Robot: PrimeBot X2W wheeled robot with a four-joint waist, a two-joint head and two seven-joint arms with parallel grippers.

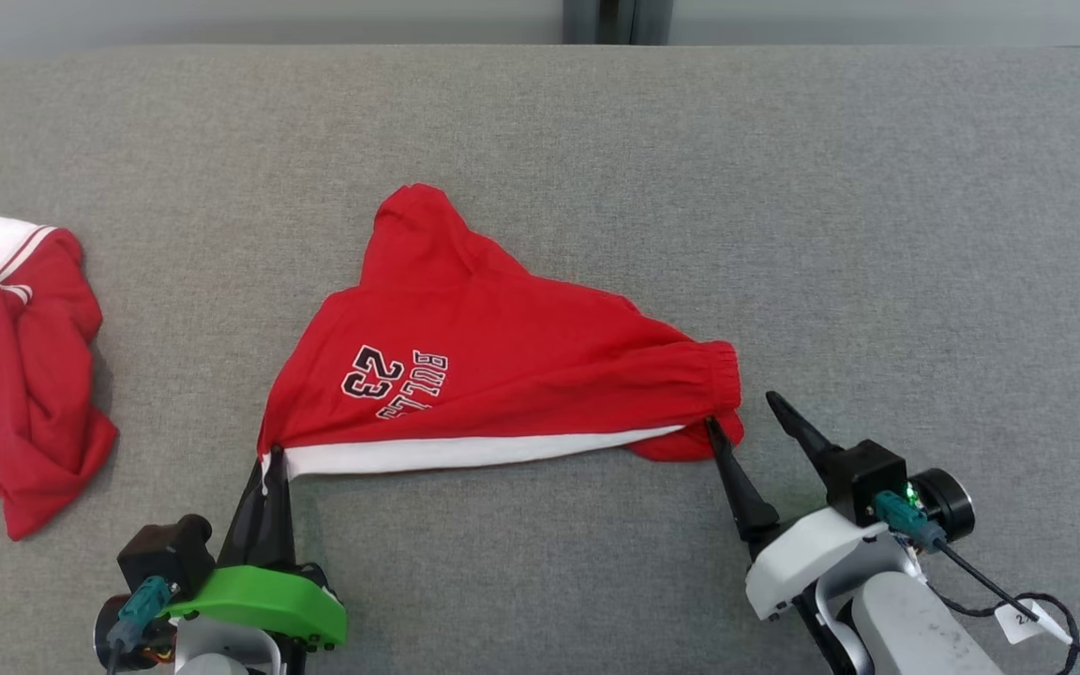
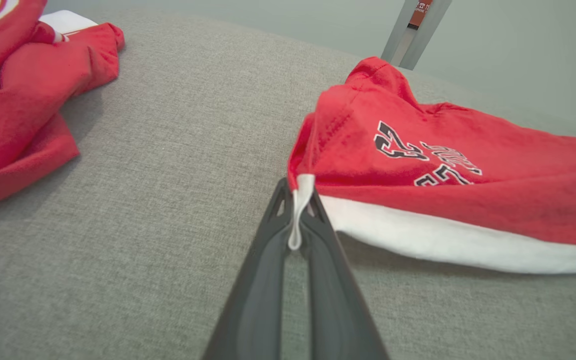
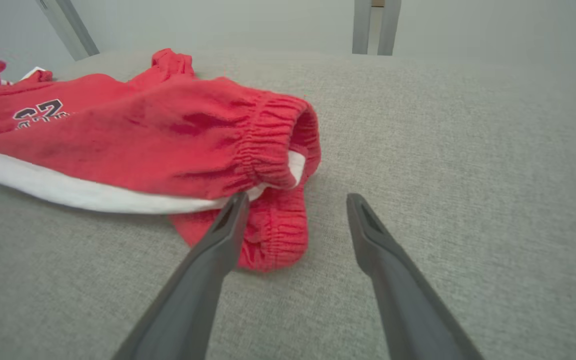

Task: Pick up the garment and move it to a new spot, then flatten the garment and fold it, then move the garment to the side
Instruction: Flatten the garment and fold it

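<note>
Left hand [image 1: 272, 461] tight on the garment [image 1: 502, 347], at its near-left corner.

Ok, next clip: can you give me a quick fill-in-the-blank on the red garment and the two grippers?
1. The left gripper is ___ on the white edge of the red garment.
2. The right gripper has its fingers ___ beside the elastic band.
3. The number printed on the red garment is ___.
4. In the head view, a second garment lies on the grey surface to the robot's ___.

Missing words: shut; open; 23; left.
</note>
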